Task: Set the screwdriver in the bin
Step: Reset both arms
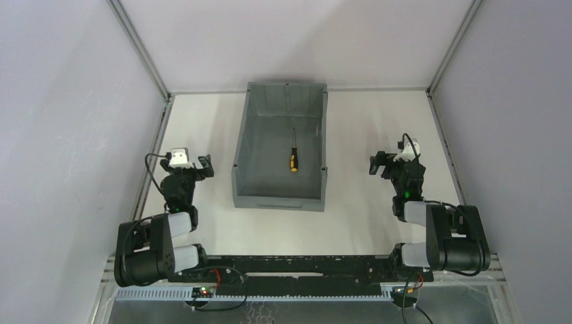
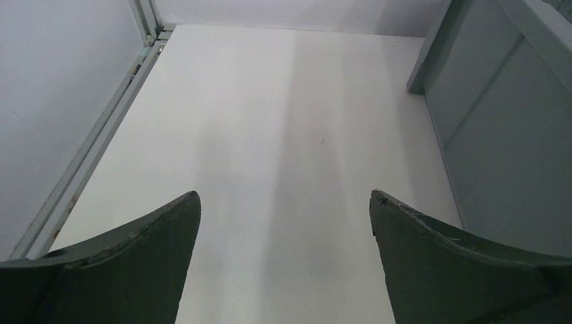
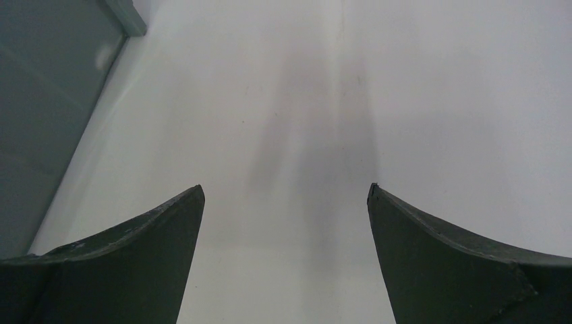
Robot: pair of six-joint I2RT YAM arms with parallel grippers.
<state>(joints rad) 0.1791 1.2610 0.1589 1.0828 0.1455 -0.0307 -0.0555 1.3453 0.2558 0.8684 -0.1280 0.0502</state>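
The screwdriver (image 1: 293, 157), with a yellow-orange and black handle and a thin dark shaft, lies on the floor of the grey bin (image 1: 251, 128) at the table's middle, shaft pointing away from me. My left gripper (image 1: 204, 165) is open and empty, left of the bin; the bin's outer wall (image 2: 502, 135) fills the right of the left wrist view beyond the open gripper (image 2: 284, 202). My right gripper (image 1: 376, 164) is open and empty, right of the bin; the bin's wall (image 3: 47, 101) shows at the left of the right wrist view beyond the open gripper (image 3: 284, 196).
White table (image 1: 364, 135) with grey enclosure walls on three sides. An aluminium frame rail (image 2: 101, 135) runs along the table's left edge. The arm bases sit at the near edge.
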